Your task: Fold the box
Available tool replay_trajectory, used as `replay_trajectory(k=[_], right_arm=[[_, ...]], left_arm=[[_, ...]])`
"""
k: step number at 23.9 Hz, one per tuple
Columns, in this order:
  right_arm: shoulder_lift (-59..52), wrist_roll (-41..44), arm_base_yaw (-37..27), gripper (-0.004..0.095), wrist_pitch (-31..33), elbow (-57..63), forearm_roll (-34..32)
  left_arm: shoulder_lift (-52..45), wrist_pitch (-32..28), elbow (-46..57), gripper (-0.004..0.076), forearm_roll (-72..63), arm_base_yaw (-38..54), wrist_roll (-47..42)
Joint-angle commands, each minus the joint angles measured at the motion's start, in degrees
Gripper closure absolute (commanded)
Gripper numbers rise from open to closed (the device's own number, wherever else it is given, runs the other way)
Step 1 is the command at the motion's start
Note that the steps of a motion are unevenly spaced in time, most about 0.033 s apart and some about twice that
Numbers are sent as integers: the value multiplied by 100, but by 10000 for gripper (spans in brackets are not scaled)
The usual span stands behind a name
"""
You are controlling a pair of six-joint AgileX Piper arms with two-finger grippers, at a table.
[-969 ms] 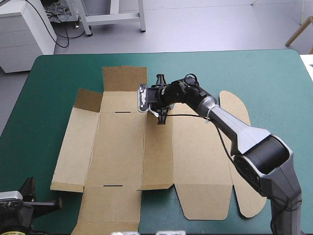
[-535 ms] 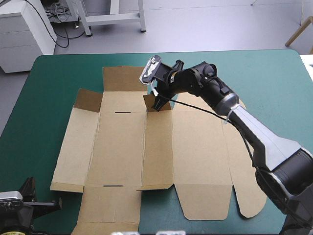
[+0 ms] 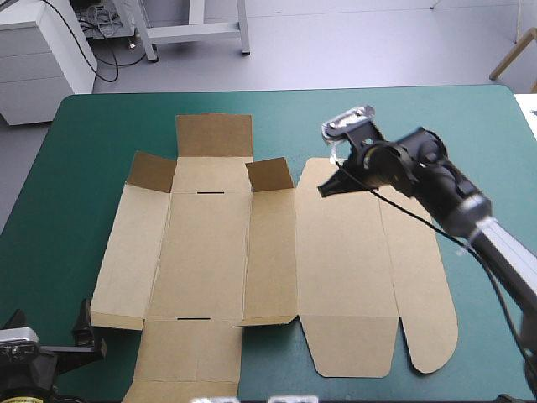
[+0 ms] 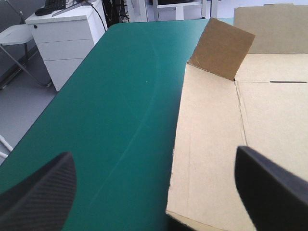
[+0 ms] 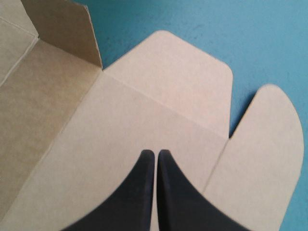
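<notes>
Box is lying mostly flat on the teal-green table, three far flaps standing up. Right gripper is hovering over its right panel, fingers pressed together, empty. Left gripper is sitting spread by the box's near-left corner.

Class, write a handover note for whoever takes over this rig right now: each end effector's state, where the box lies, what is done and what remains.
The left end effector is open and empty, low at the table's near left corner, with the box's near left corner just ahead of it.
The right end effector is shut, holding nothing, over the box's right panel by the far rounded flap.
The box lies spread on the teal-green table, mostly flat.
Done: three small far flaps stand raised.
Left: raise and tuck the walls.
</notes>
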Motion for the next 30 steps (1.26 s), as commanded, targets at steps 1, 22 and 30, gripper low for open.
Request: replay_trajectory(k=[1, 22, 30], right_arm=[[-1229, 254, -139, 908, -660, 1050, -66], [-5675, 1516, -139, 908, -1001, 4467, -155], [-5970, 1491, -139, 908, -944, 4558, -167]], left_arm=[[-103, -454, -128, -1, 20, -26, -80], [5287, 1576, -3690, 31, -549, -16, 886], [6490, 2067, -3738, 31, -1856, 515, 1626]])
